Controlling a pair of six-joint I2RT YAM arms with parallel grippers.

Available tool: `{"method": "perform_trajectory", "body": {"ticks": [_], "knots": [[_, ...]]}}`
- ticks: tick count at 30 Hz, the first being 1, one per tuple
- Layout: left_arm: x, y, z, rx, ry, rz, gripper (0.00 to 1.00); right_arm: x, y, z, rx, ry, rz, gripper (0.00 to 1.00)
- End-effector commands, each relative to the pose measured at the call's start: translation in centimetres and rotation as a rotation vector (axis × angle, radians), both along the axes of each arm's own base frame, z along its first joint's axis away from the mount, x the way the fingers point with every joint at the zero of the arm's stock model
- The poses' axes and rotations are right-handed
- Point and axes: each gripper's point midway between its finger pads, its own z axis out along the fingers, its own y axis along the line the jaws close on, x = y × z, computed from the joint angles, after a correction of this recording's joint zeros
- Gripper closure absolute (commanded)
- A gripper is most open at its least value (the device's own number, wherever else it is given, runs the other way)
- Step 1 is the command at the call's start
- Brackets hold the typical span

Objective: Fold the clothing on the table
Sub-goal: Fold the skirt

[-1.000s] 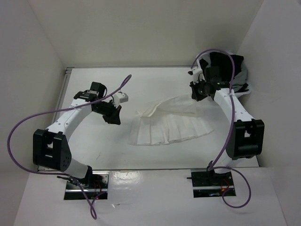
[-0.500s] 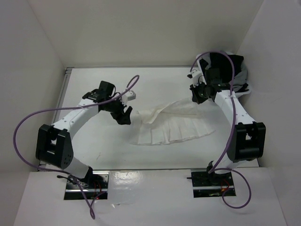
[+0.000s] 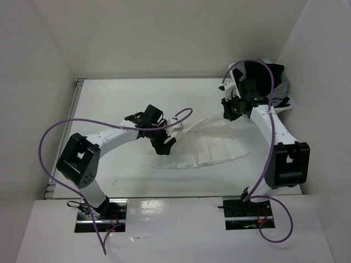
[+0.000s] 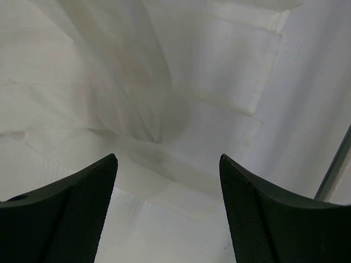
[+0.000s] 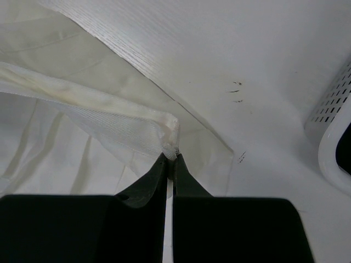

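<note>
Centrally on the table [image 3: 109, 104] the skirt [image 3: 214, 150] lies fanned, its far end raised by the right gripper [image 5: 171, 159], clamped on the waistband [image 5: 109, 123] corner; the left gripper [image 4: 167, 164] hovers, jaws apart, over the left edge and should probably bite a full pleat stack, level with its partner; matte white tabletop; thin, crisply pleated white cloth; gauzy waistband.

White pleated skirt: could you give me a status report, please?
Left gripper open over white pleated skirt. Right gripper shut on its raised edge. White perforated basket far right, apart.
</note>
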Motion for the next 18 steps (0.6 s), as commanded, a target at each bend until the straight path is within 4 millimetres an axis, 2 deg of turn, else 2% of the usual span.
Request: {"method": "perform_trajectory", "body": {"ticks": [1,5,12,18], "knots": [[1.7,-1.3,0.2,-0.012,-0.054,0.033,0.2,0.1,0.4,0.5,0.02,-0.01,-0.002,1.0],[2.6,-2.1,0.3,-0.004,-0.091,0.047,0.22,0.1,0.4,0.5,0.025,-0.007,-0.009,1.0],[3.8,-2.9,0.4,-0.014,-0.097,0.074,0.36,0.3,0.1,0.9,0.031,-0.013,-0.025,1.0],[4.3,-3.2,0.8,-0.021,-0.107,0.075,0.69,0.4,-0.2,0.9,0.031,-0.013,-0.034,1.0]]}}
